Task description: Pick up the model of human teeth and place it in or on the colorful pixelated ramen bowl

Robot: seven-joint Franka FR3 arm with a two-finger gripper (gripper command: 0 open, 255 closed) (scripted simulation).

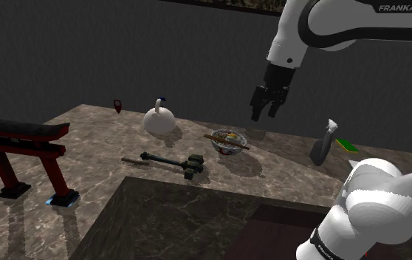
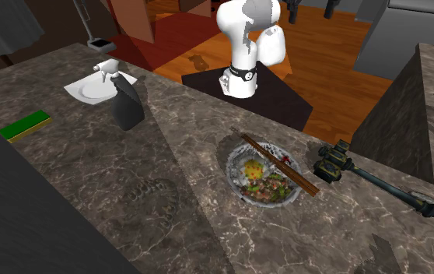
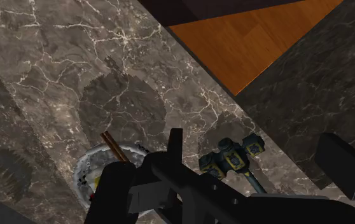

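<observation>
Claw point(image 1: 265, 113): black and high in the air over the counter. Its two fingers are wide apart and nothing is between them.
Teeth model point(image 2: 150, 190): dark and speckled like the stone. It lies flat on the counter, low under the claw and a little to one side, not touching it. It is on the side of the bowl away from the hammer.
Ramen bowl point(image 2: 231, 173): sits on the counter under the claw, near the teeth model. It has food of many colours inside.
Chopsticks point(image 2: 279, 163): brown, lying across the top of the bowl.
Hammer point(image 2: 330, 166): dark, with a long handle. It lies flat just beside the bowl, down below the claw.
Counter point(image 2: 75, 194): brown stone with pale lines, far under the claw.
Spray bottle point(image 2: 127, 105): dark grey, standing up, well apart from the claw, past the teeth model.
Round white pot point(image 1: 159, 118): stands well apart from the claw, past the bowl.
Red gate point(image 1: 20, 148): farthest from the claw.
</observation>
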